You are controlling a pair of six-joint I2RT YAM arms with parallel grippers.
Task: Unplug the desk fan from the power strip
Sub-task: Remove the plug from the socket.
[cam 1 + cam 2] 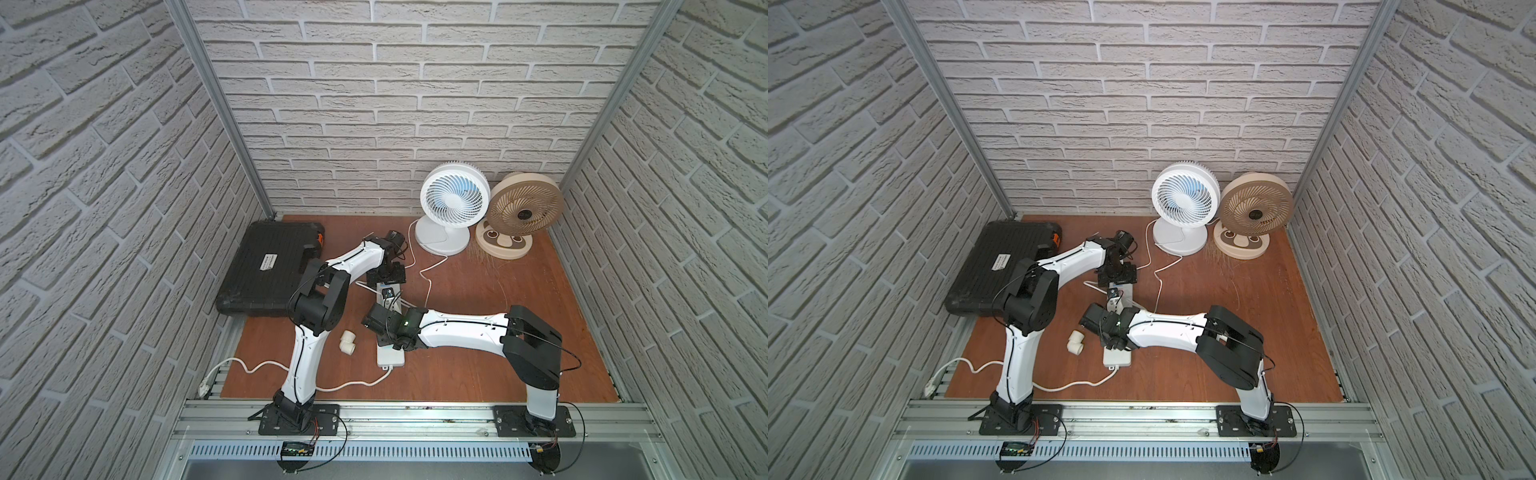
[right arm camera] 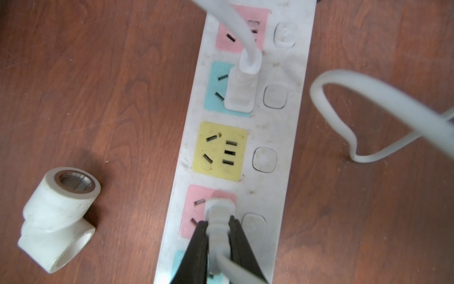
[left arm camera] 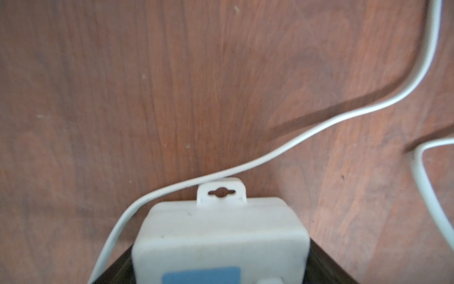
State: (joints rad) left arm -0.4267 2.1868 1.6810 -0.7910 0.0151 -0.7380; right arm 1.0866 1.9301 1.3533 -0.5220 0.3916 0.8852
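Note:
The white desk fan (image 1: 453,203) stands at the back of the brown table, and its thin white cord (image 1: 424,272) runs toward the power strip (image 1: 390,358). The strip lies mid-table, mostly under both wrists in both top views. In the right wrist view my right gripper (image 2: 218,221) is shut on a white plug (image 2: 219,211) seated in a pink socket of the power strip (image 2: 282,137). A second white plug (image 2: 242,86) sits in a blue socket further along. My left gripper (image 3: 219,265) is shut on the strip's far end (image 3: 221,233), a black finger on each side.
A beige fan (image 1: 525,208) stands right of the white one. A black tool case (image 1: 266,270) lies at the back left. A white pipe elbow (image 2: 59,221) rests beside the strip. The strip's thick white cord (image 1: 266,365) trails to the front left edge.

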